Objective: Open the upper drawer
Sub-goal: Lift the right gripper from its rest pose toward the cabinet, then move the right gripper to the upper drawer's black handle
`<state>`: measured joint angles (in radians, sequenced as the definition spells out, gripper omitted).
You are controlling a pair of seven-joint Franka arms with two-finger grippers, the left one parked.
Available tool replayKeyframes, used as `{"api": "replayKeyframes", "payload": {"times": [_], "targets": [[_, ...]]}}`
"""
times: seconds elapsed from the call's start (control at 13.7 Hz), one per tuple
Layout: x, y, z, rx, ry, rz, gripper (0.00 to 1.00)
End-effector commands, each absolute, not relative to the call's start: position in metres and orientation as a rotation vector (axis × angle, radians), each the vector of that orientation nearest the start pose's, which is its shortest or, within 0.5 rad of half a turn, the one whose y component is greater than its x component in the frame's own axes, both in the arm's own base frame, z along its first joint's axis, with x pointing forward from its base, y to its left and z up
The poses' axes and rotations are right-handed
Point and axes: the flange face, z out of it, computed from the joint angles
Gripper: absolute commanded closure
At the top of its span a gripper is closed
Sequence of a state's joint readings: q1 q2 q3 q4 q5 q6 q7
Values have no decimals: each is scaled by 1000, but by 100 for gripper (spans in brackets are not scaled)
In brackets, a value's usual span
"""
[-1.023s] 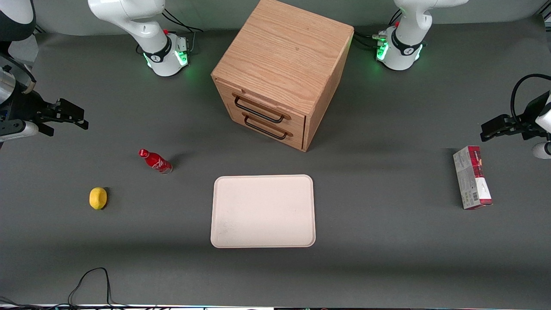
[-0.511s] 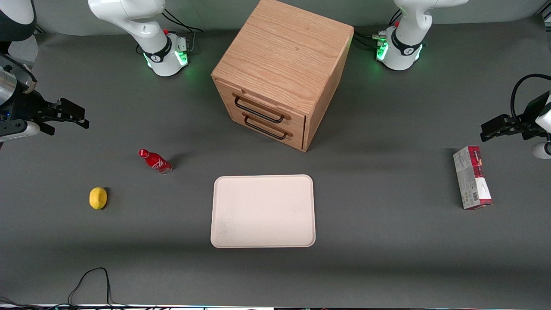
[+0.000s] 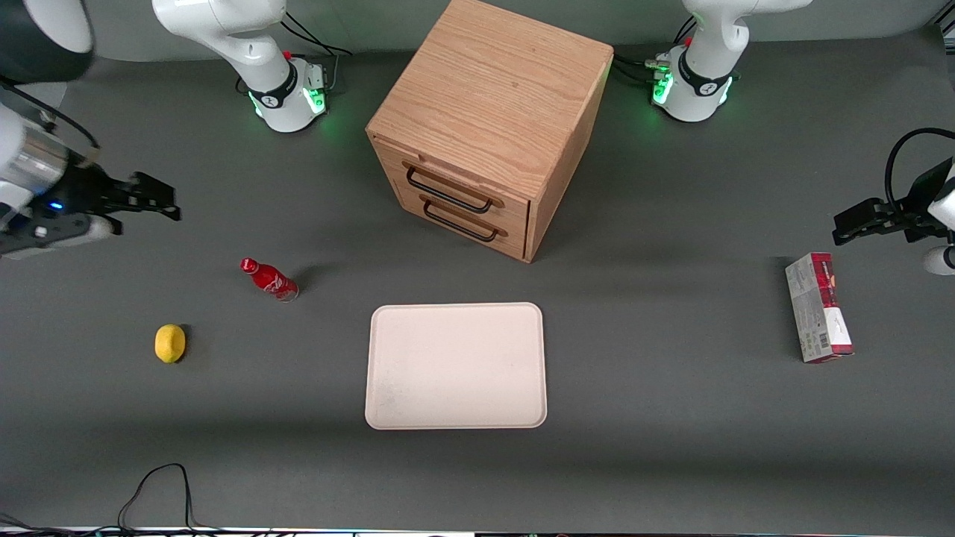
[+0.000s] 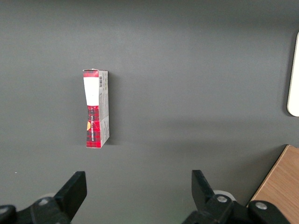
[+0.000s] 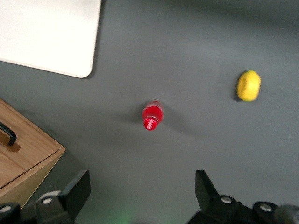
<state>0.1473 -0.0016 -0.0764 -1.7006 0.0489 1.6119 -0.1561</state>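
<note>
The oak cabinet (image 3: 492, 104) stands at the middle of the table, farther from the front camera than the tray. Its upper drawer (image 3: 455, 190) is shut, with a long black wire handle (image 3: 446, 192); the matching bottom drawer (image 3: 462, 222) sits below it. A corner of the cabinet (image 5: 23, 154) and a handle end (image 5: 7, 134) show in the right wrist view. My right gripper (image 3: 153, 201) (image 5: 140, 186) is open and empty, above the table toward the working arm's end, well apart from the cabinet.
A red bottle (image 3: 268, 279) (image 5: 152, 115) stands near the gripper, nearer the front camera. A yellow lemon (image 3: 170, 343) (image 5: 248, 86) lies nearer still. A white tray (image 3: 455, 365) (image 5: 46, 32) lies in front of the cabinet. A red-and-grey box (image 3: 817, 307) (image 4: 96, 114) lies toward the parked arm's end.
My right gripper has moved toward the cabinet. The drawers, bottle, lemon, tray and box have not moved.
</note>
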Motion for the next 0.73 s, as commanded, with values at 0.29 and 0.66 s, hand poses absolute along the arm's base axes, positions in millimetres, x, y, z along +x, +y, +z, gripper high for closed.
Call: {"api": "replayKeyframes", "payload": {"times": [0.29,0.66], "targets": [[584,172,567,-3021,-620,102,0],[575,230,556,-2976,-764,113,0]]}}
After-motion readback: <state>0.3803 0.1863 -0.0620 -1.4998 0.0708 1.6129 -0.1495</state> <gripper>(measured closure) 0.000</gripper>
